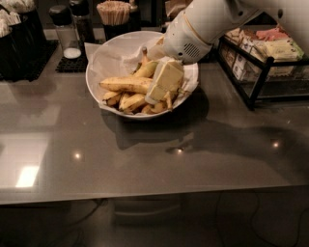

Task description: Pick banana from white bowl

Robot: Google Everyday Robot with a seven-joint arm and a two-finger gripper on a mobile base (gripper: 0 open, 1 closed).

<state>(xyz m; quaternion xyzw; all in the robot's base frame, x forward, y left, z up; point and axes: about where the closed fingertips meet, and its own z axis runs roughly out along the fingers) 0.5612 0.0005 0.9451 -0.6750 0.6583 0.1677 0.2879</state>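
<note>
one white robot arm (207,24) is seen coming in from the upper right, angled down over the white bowl (94,82). the claw (161,88) is lowered into the bowl's right half, with its cream-coloured end on or just over the banana pile. whether it is apart, together or clamped on anything cannot be told.

the banana (126,84) is inside the bowl, lying almost level across the middle. its left tip is near the left rim and its right end runs up to the claw's left edge; contact there cannot be confirmed. it is rested on top of the other fruit. smaller bananas (130,102) are heaped under and in front of it, toward the near rim. one more small banana (147,68) is angled up behind it, close to the arm's housing. crinkled white paper (108,55) lines the bowl and is left bare in the back-left part.

the bowl is set on a glossy grey counter (145,164), toward its back edge, about centre. behind and left of the bowl, a clear shaker (67,36) with a dark lid is placed on a black mat (72,65), and a darker shaker (83,21) is just beside it. a holder of wooden sticks (113,12) is behind the bowl. a black caddy (21,43) is at the far left. a black wire rack (258,82) filled with packets (277,46) is at the right, near the bowl but apart from it.
</note>
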